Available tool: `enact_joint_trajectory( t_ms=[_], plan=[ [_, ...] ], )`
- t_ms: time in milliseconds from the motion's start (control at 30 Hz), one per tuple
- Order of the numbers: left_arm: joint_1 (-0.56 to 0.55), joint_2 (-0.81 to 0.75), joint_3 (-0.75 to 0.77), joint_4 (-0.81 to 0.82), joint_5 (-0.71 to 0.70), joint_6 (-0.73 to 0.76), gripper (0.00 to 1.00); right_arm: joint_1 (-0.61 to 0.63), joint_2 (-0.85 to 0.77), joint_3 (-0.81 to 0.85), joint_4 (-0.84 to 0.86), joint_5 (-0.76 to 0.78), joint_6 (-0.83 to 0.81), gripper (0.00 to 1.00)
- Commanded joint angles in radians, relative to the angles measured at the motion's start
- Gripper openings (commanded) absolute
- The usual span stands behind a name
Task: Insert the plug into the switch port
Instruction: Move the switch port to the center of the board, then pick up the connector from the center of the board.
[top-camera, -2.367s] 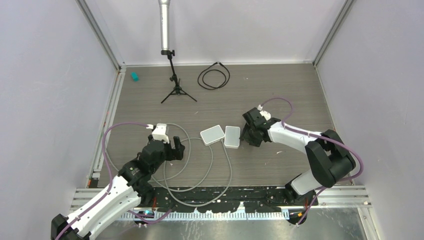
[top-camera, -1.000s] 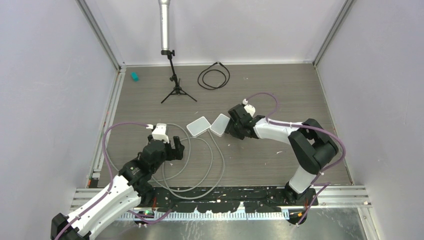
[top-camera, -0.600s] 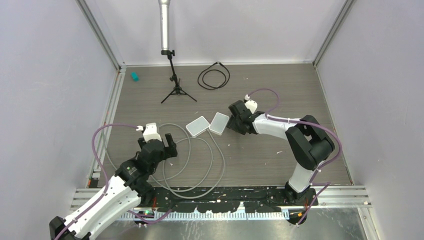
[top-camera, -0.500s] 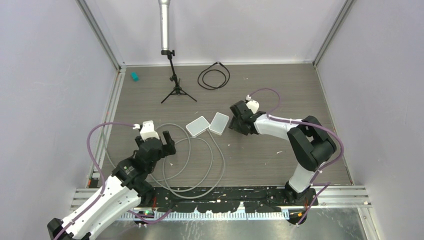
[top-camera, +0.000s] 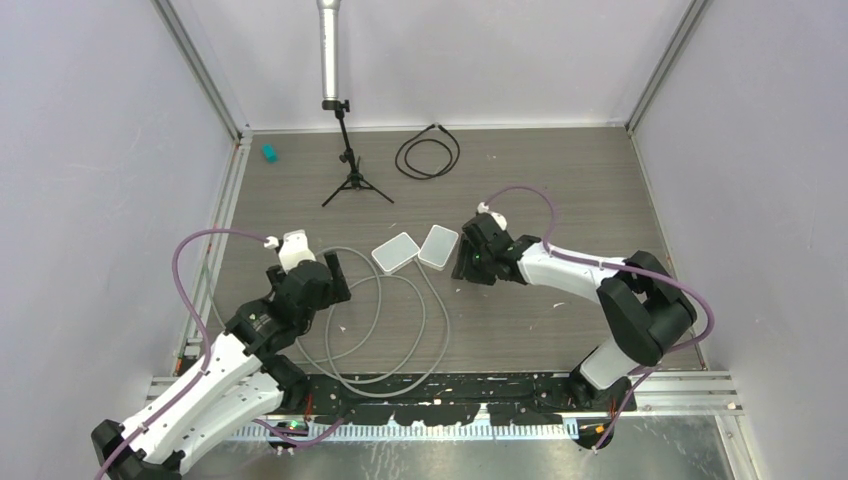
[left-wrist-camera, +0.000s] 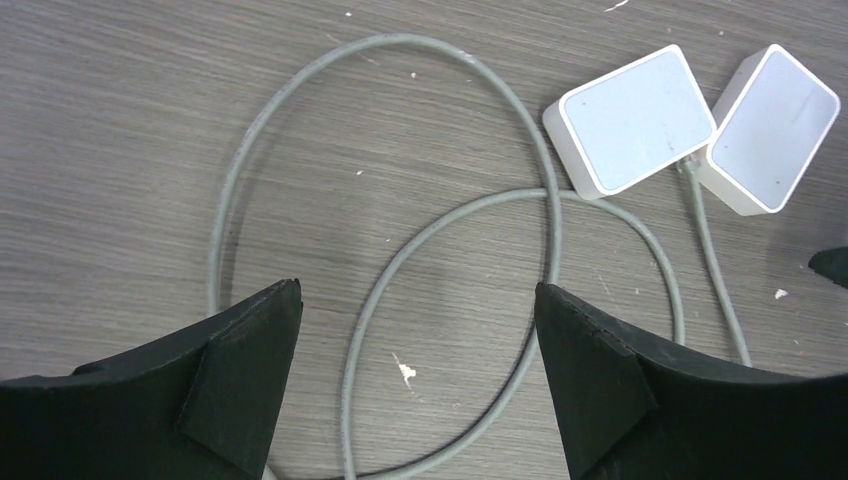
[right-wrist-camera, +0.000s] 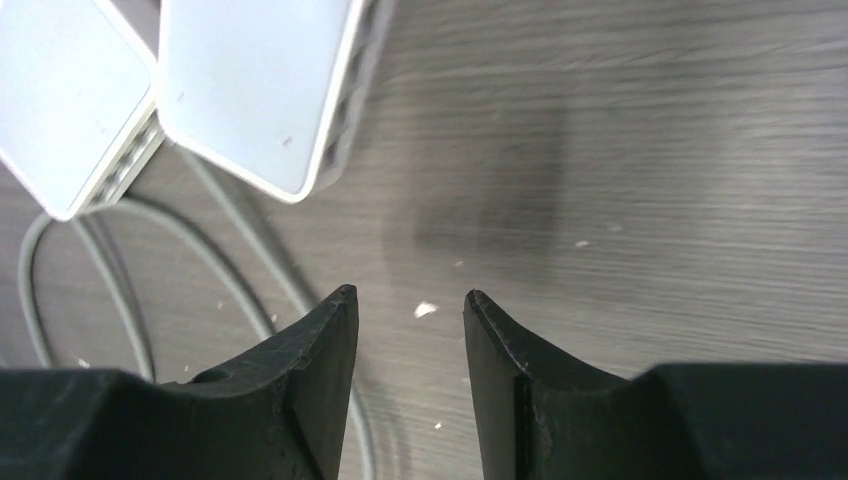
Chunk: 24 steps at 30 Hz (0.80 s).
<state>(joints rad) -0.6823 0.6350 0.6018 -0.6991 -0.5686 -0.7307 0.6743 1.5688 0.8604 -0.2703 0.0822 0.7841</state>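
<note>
Switches, left switch (left-wrist-camera: 630, 120) and right switch (left-wrist-camera: 772, 128), lie corner to corner; the grey cable (left-wrist-camera: 548, 195) runs its plug end (left-wrist-camera: 690, 175) into the gap between them, seating unclear. Your left gripper (left-wrist-camera: 418, 300), wide open, hovers over the loops, probably to take the cable. Your right gripper (right-wrist-camera: 405, 300), narrowly parted and empty, sits beside the right switch, probably to brace it.

We are reading no text, label, brand or number in any of the 3 views. The white switch box (right-wrist-camera: 250, 90) nearest the right wrist camera is showing only a tiny dark speck on its lid, too small to read; the neighbouring white box (right-wrist-camera: 70, 110) is showing a plain lid.
</note>
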Motion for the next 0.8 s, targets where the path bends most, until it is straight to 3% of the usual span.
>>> enact_joint_trajectory(
  t_ms=[0, 267, 567, 667, 767],
  plan=[
    [0.001, 0.017, 0.047, -0.053, -0.065, -0.057, 0.88, 0.049, 0.014, 0.052, 0.03, -0.042, -0.016, 0.47],
    [0.001, -0.001, 0.079, -0.145, -0.166, -0.104, 0.89, 0.075, 0.187, 0.187, -0.002, -0.028, -0.036, 0.46],
    [0.001, 0.006, 0.121, -0.257, -0.223, -0.186, 0.91, 0.073, 0.276, 0.292, -0.022, 0.279, -0.016, 0.46],
    [0.001, 0.019, 0.141, -0.335, -0.256, -0.283, 0.92, 0.075, 0.26, 0.291, -0.003, 0.275, -0.013, 0.46],
    [0.0, 0.059, 0.183, -0.426, -0.278, -0.386, 0.94, 0.075, 0.209, 0.235, 0.069, 0.152, -0.037, 0.47]
  ],
)
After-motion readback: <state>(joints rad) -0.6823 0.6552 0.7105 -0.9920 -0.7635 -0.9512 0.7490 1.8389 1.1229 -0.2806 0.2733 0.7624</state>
